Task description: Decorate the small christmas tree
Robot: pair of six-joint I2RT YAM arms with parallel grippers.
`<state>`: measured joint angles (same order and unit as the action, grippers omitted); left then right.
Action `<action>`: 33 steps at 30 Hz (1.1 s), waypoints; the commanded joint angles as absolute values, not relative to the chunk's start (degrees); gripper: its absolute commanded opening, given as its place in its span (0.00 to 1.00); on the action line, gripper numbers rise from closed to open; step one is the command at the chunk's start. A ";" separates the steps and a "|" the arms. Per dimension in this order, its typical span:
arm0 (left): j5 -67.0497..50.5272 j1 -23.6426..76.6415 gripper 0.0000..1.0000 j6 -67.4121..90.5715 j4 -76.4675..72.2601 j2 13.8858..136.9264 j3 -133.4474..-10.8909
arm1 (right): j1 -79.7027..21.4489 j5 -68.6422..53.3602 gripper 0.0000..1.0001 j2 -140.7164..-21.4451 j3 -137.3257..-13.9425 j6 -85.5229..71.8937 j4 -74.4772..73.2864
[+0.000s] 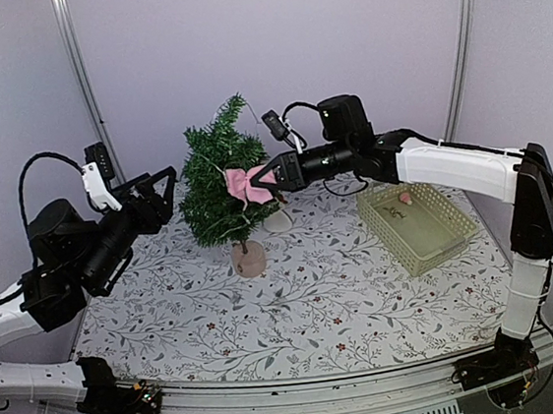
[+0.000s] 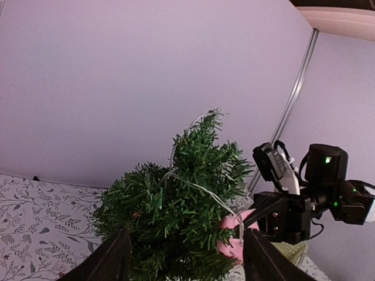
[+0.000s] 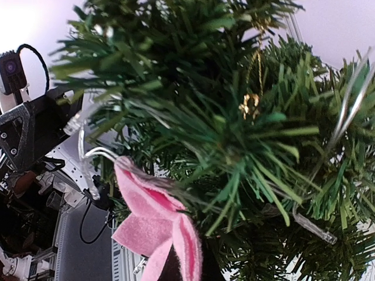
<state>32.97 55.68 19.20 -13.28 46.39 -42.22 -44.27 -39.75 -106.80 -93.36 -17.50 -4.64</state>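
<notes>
The small christmas tree [image 1: 222, 178] is set upright toward the back edge of the tabletop [image 1: 316, 302], a little left of its middle, on its pale round base [image 1: 248, 258]. A thin clear light string [image 2: 206, 195] is draped across its upper branches, and a small gold ornament [image 3: 251, 104] is seen hanging among the needles in the right wrist view.

A pink felt ornament [image 1: 245, 184] is pressed against the tree's right side, about halfway up. It is pinched by the right gripper [image 1: 265, 176], whose jaws are closed tight on the felt. The ornament is judged to be held there so that it can be worked into the branches or caught on them. Whether it is already hooked on anything cannot be told.

The left gripper [image 1: 169, 193] is held just beside the tree's left flank with its jaws spread apart and nothing between them. It is probably placed there to steady the tree against the push from the other side. Actual contact with the branches cannot be confirmed.

A pale yellow mesh basket [image 1: 439, 249] is set near the right edge of the tabletop, well apart from the tree. A small pinkish item [image 1: 406, 196] is left inside it at its far end, likely a further decoration kept within the right arm's reach.
</notes>
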 commanded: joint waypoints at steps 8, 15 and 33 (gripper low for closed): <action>22.68 52.33 0.47 19.68 -9.46 52.01 -41.87 | -45.18 -38.96 0.00 -109.19 -98.26 -15.94 -8.34; 20.01 51.61 0.39 19.77 -11.66 55.88 -42.94 | -45.39 -38.43 0.00 -109.63 -99.40 -15.74 -9.55; 17.76 50.54 0.46 19.81 -12.94 66.46 -49.93 | -45.50 -35.28 0.04 -111.01 -101.25 -14.35 -13.15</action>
